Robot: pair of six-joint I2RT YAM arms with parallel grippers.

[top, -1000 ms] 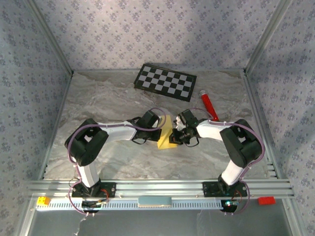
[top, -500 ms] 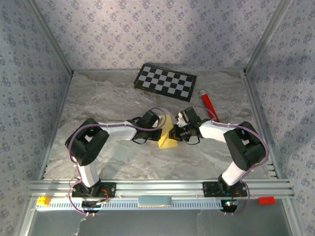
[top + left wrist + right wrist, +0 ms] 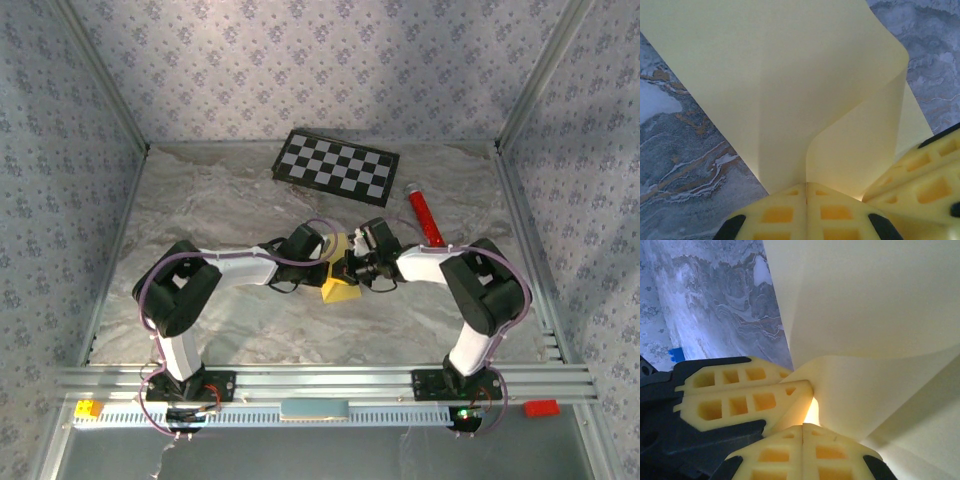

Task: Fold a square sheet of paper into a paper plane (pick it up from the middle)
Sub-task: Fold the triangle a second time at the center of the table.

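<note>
Square sheet of paper [image 3: 339,290] sits on the near side of the checkerboard panel [image 3: 336,165], well apart from it and pinched between the two grippers. From above, its visible length runs from the panel side toward the near edge of the table [image 3: 200,220], broadening at the near end. It does not lie flat. In the left wrist view the sheet [image 3: 790,90] rises from the fingers as a broad plane, then bends over in a smooth rounded curl on one side, with no sharp crease to be seen.

The left gripper [image 3: 327,264] comes at the sheet from the panel's left-hand side. Its fingers [image 3: 775,215] are pressed fully together, and the paper comes out of the seam between them. The right gripper [image 3: 350,269] meets it from the opposite side. Its jaws are likewise fully closed, and the paper [image 3: 865,305] fans out from just past the tips [image 3: 803,432]. The two grippers' tips are close together, apparently touching.

The paper is thin, pale yellow, plain and matte. The fingers are yellow with a waffle grid of square pockets, set in black housings. The table has a grey marbled surface. A red tube [image 3: 423,215] lies just right of the panel.
</note>
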